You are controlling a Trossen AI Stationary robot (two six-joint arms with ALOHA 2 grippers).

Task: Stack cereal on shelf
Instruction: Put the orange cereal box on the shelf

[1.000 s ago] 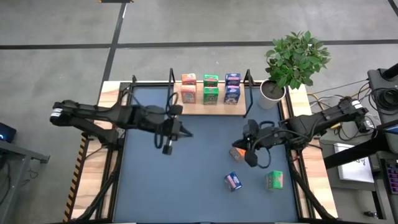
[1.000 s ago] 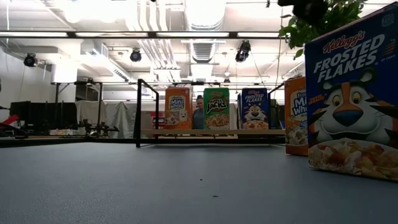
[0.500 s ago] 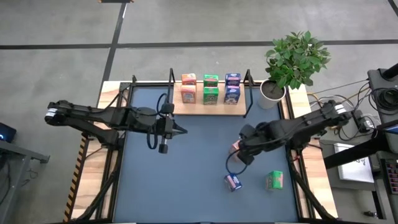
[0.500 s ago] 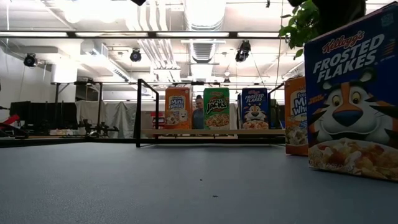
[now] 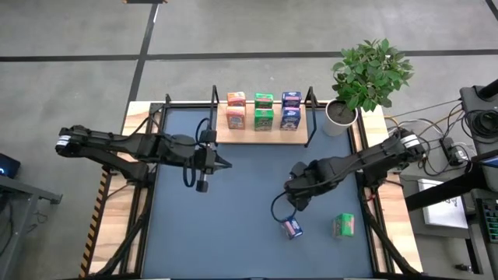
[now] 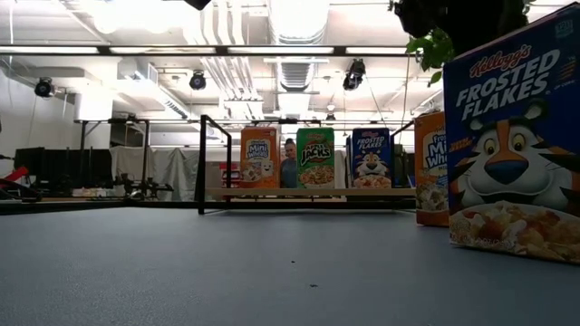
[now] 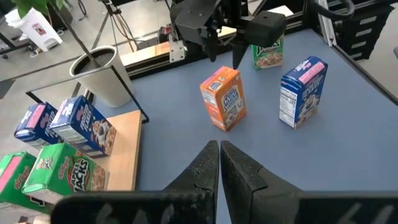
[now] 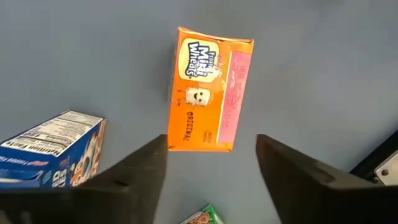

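Right gripper (image 5: 298, 194) newly open above one orange box (image 8: 208, 98), six shelved.

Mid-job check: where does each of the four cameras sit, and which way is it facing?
High: overhead, straight down on the shelf and both arms.
Low: table height, facing the shelf; part of the right arm at the top right.
Left wrist: behind the shut left pincer, facing the orange box and the right pincer.
Right wrist: above the open right pincer, looking down on the orange box.
Shared: both wrist views show the orange box.
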